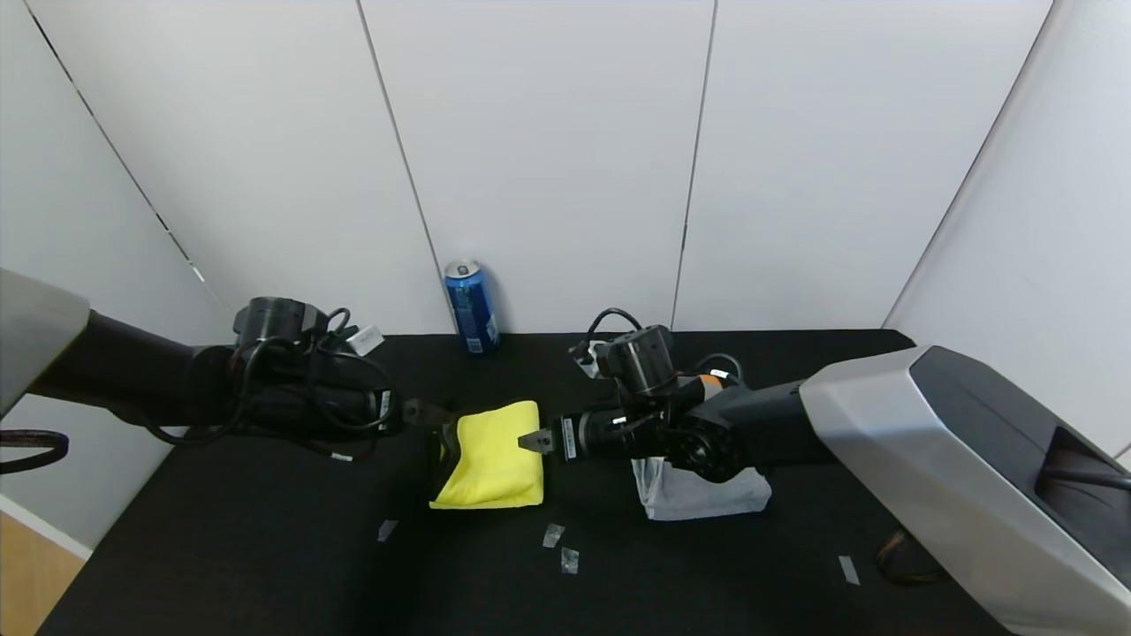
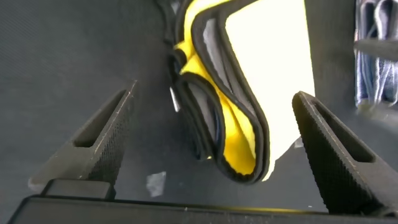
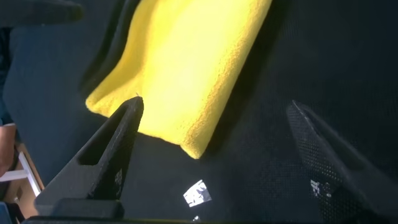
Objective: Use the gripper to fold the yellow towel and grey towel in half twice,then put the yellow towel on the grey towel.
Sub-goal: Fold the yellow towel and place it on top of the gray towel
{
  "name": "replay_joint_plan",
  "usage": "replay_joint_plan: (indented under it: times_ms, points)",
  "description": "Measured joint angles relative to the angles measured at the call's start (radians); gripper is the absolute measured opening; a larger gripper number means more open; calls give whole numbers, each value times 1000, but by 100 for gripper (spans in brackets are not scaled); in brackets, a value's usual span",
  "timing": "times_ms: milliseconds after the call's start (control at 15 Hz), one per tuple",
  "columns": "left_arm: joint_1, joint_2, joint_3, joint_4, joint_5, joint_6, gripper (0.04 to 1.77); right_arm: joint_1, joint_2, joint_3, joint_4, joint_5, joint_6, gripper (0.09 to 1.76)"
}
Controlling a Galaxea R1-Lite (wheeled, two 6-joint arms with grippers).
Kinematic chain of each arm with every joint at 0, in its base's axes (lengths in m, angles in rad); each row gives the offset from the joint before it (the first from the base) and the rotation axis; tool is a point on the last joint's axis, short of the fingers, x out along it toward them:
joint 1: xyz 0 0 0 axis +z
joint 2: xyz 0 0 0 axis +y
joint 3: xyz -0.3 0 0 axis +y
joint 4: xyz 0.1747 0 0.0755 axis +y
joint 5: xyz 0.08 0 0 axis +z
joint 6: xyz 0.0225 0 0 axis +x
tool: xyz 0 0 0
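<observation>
The yellow towel (image 1: 490, 455) lies folded on the black table (image 1: 265, 548), its dark-trimmed layered edges on my left side. My left gripper (image 1: 435, 419) hovers at that edge, open; in the left wrist view the stacked trimmed edges of the yellow towel (image 2: 239, 134) lie ahead of the open left gripper (image 2: 216, 90), untouched. My right gripper (image 1: 530, 439) is at the towel's opposite edge, open, with the yellow towel (image 3: 180, 62) corner just ahead of it (image 3: 215, 102). The grey towel (image 1: 698, 496) lies folded under my right arm, partly hidden.
A blue can (image 1: 471, 306) stands at the back against the white wall. Small tape scraps (image 1: 554, 534) dot the table in front of the towels. The table's left edge drops off near a wooden surface (image 1: 26, 574).
</observation>
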Motion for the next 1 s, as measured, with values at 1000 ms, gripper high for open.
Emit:
replay_joint_plan:
  times_ms: [1000]
  points:
    - [-56, 70, 0, 60, -1, -125, 172, 77, 126, -136, 3, 1, 110, 170]
